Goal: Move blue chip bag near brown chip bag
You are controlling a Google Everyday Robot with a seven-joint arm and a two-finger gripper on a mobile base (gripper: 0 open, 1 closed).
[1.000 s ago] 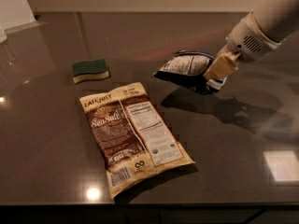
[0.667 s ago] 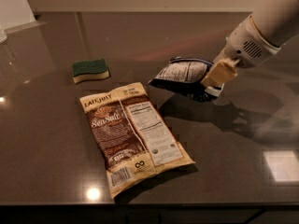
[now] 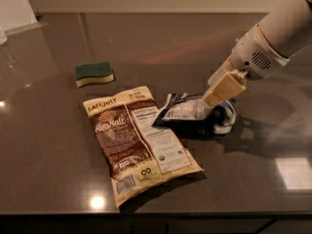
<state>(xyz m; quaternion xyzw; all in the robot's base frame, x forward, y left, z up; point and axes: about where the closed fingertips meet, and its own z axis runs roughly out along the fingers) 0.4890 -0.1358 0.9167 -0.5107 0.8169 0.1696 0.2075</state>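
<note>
The blue chip bag [image 3: 187, 112] is small and dark blue with white panels. It lies low on the dark table, its left end touching the right edge of the brown chip bag [image 3: 131, 140]. The brown chip bag is large and flat, with cream edges and a brown "Sea Salt" panel. It lies diagonally at the centre of the table. My gripper [image 3: 220, 100] comes in from the upper right on a white arm. Its cream fingers [image 3: 225, 87] are opening above the blue bag's right end.
A green and yellow sponge [image 3: 94, 73] lies behind and to the left of the brown bag. The dark glossy table [image 3: 48, 155] has its front edge just below the brown bag. A pale wall runs along the back.
My gripper has released the blue chip bag onto the table. It was held above the table to the right and now rests against the brown chip bag.
</note>
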